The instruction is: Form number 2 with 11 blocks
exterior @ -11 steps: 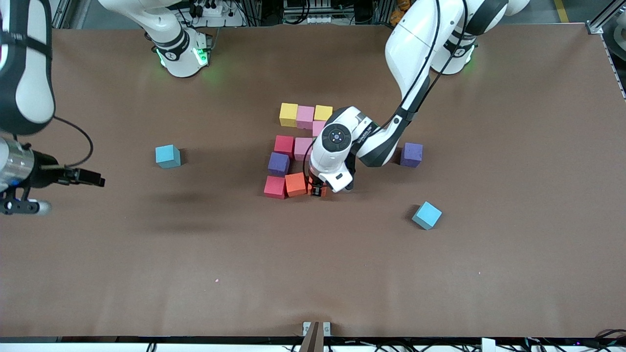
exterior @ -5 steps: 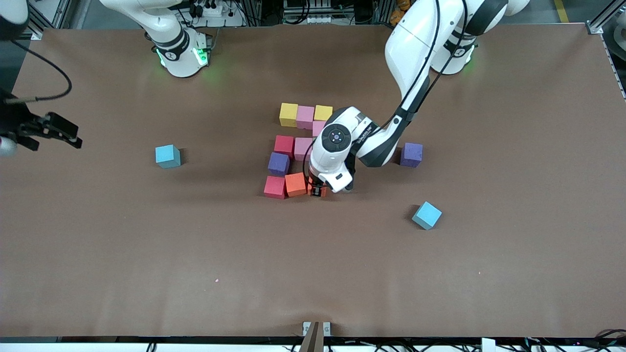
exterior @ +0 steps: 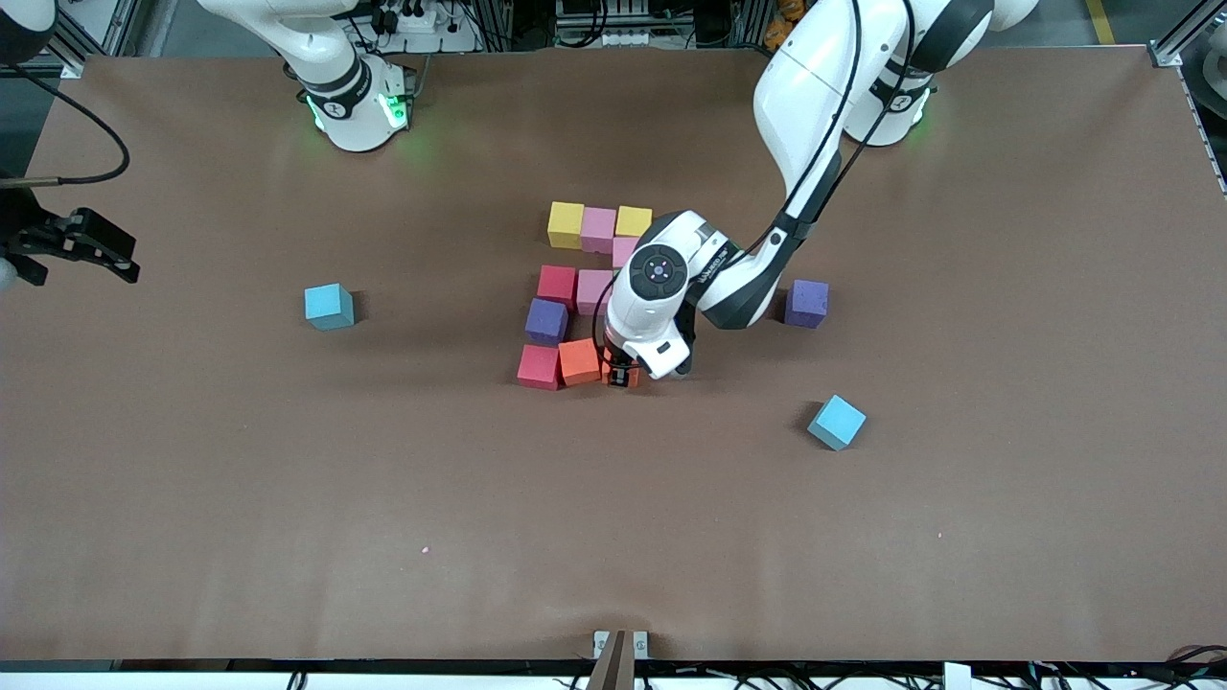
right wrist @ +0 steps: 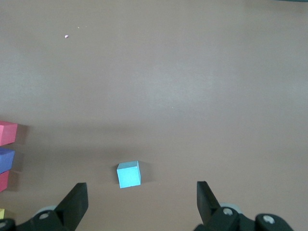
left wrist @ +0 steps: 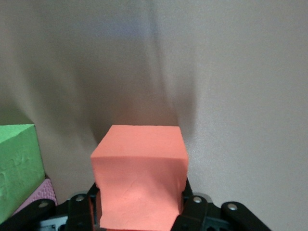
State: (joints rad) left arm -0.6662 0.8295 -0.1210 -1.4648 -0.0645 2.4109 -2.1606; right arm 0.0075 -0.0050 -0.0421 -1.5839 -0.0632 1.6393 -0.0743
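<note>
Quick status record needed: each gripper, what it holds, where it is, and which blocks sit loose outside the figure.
left gripper: shut on orange block, low at the figure's row nearest the front camera
row there: red block, second orange block, then the held one
beside held block: green block, wrist view only
right gripper: open, holds nothing, waiting over the table's edge at the right arm's end
loose purple block: toward the left arm's end, apart from the figure
light-blue cubes: one toward the right arm's end, one toward the left arm's end
</note>
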